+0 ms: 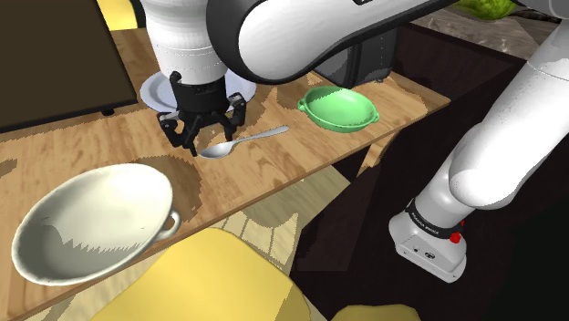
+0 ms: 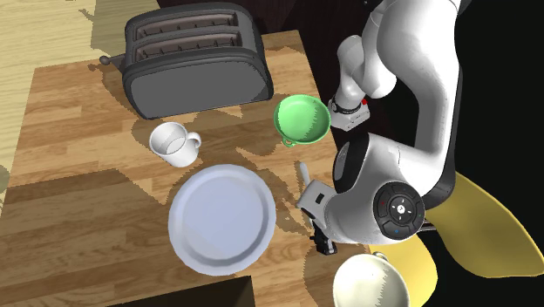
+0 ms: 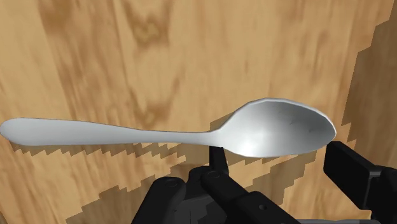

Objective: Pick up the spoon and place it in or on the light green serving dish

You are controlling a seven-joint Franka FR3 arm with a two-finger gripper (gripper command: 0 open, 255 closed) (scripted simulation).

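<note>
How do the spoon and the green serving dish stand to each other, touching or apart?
Apart. In the shoulder view, bare wooden table shows between the handle end of the spoon and the green serving dish.

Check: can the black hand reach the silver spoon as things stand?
Probably yes: the open black two-finger hand hangs right over the shiny silver spoon, its bowl between the fingers, and nothing on the wooden table blocks the descent.

The white arm (image 1: 274, 36) arches over and points straight down. Its black claw (image 1: 206, 135) hangs low, fingers (image 3: 356, 175) spread apart, gripping nothing.
</note>
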